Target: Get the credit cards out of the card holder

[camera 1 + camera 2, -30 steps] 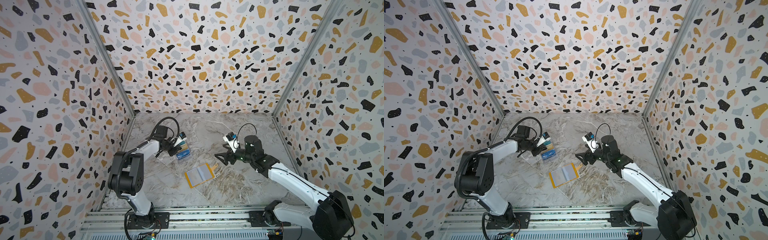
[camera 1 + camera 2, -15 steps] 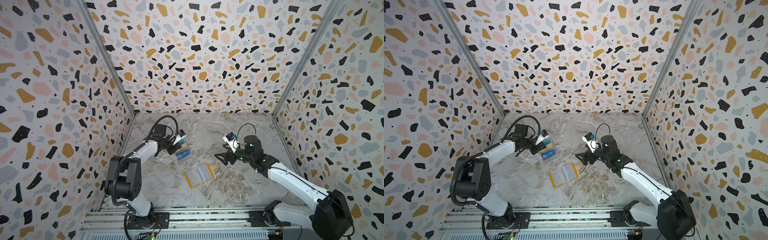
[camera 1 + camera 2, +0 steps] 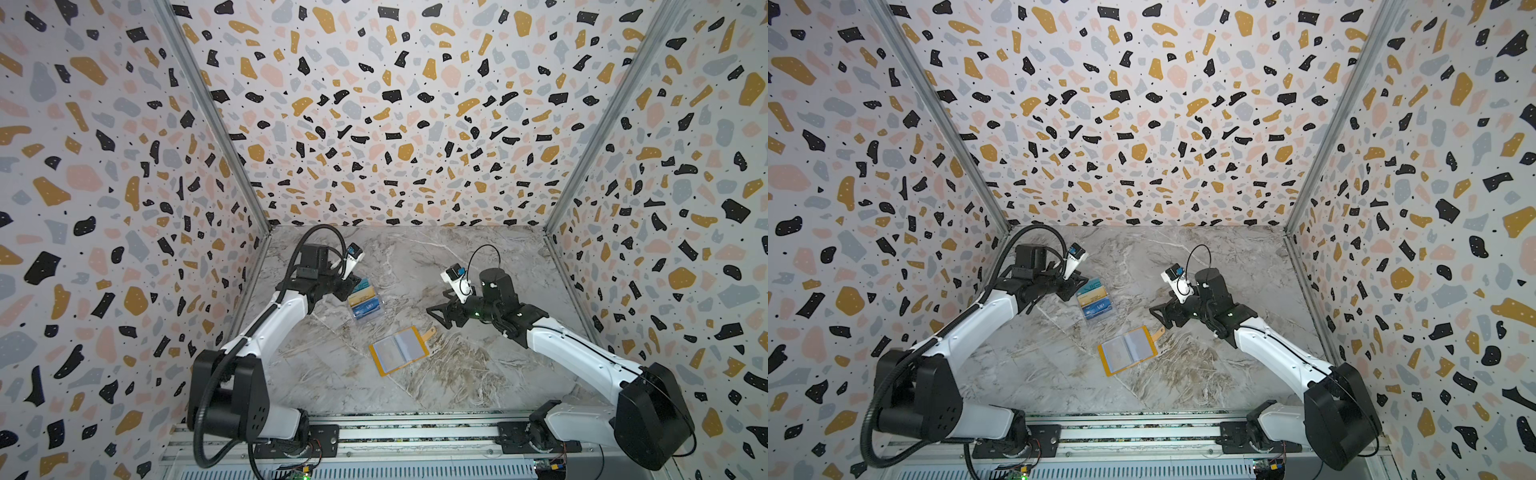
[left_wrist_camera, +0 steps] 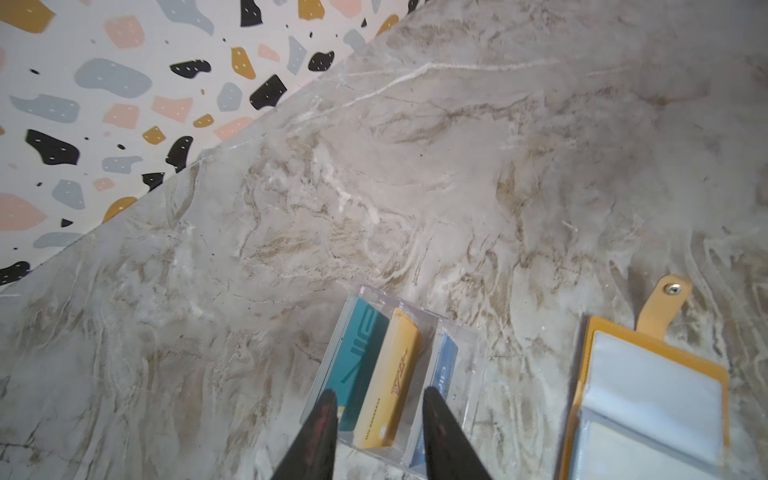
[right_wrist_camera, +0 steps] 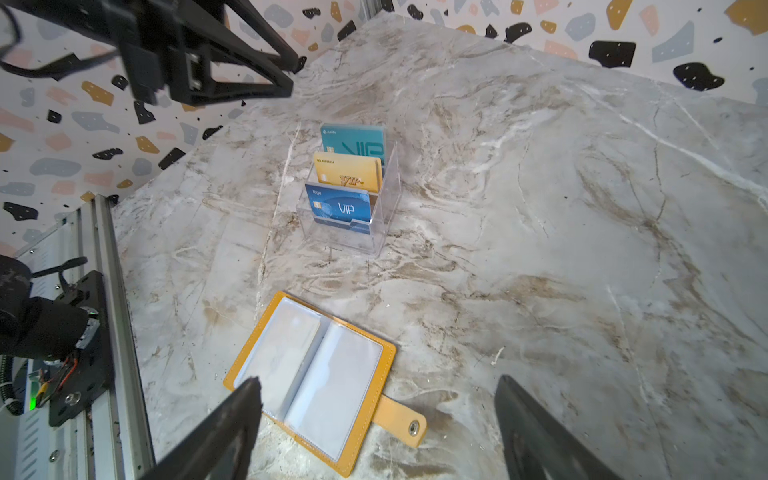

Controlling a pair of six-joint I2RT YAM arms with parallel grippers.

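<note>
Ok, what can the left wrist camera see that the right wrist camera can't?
Only the left wrist camera: the three plastic cards edge-on, framed between the parted black fingers of the left hand.
Only the right wrist camera: the cards' fronts lettered VIP, the right hand spread wide, the silver metal rail, and the whole empty inside of the open yellow wallet.
Both: the clear plastic stand holding the teal card, gold card and blue card, that wallet, the left hand, and the grey marble table.
</note>
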